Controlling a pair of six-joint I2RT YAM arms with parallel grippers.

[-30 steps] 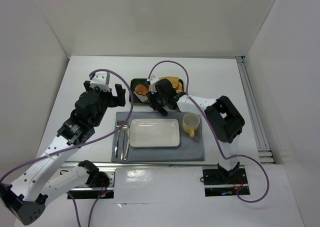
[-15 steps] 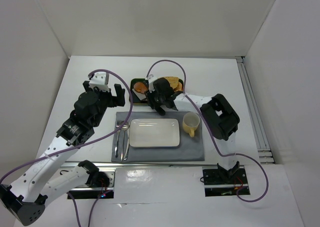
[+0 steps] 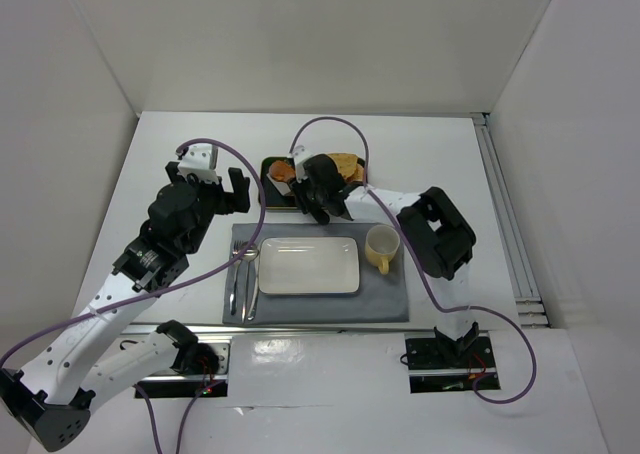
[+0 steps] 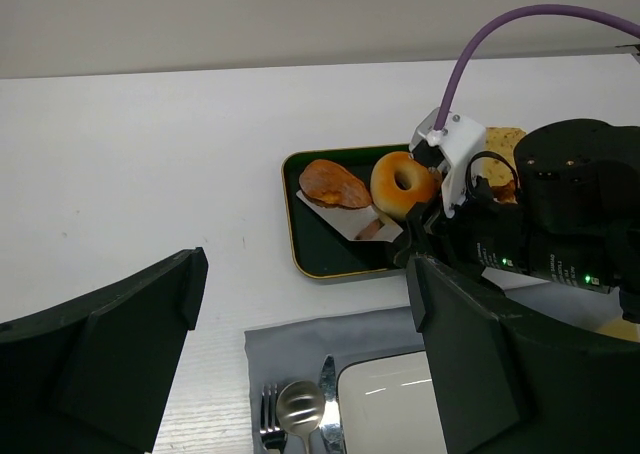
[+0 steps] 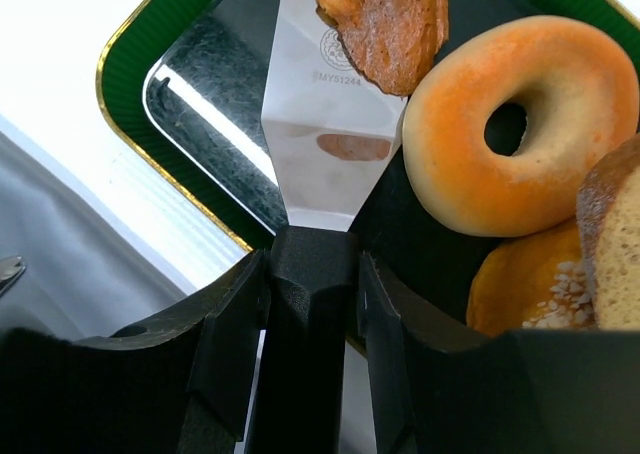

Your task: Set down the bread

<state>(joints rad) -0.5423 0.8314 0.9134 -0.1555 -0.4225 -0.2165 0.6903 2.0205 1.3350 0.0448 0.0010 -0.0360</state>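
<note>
**Bread on the blade tip, straight out from the right jaws**

In the top view the left jaws stand at left centre of the frame, spread wide and holding nothing, above the desk (image 3: pixel 430 154) and well apart from the food; the left wrist view shows the same wide gap, with the green tray (image 4: pixel 318 244) beyond it. Just to the right, in the tray's left part, lies the bread (image 4: pixel 333 183); it appears to rest on the far end of a metal spatula (image 5: pixel 318 124), whose polished blade mirrors its underside. Its long axis runs from upper left to lower right in the left wrist view, roughly along the blade at a slant. Right of it and near it sits the donut (image 5: pixel 520 124), though I cannot tell whether the two touch; tan loaf slices (image 5: pixel 612 234) crowd the right edge of the right wrist view. Further right again, the right jaws are clamped narrow on the spatula's black handle at the bottom centre of the right wrist view; the bread is therefore straight ahead of them, toward the top of that frame at the blade's far end, not between them. The right arm is plainly the nearer. In my judgement the coming move is a level lift, then a carry down the top view to the white plate (image 3: pixel 308 265); any tilt across the blade could roll the bread off a side.
</note>
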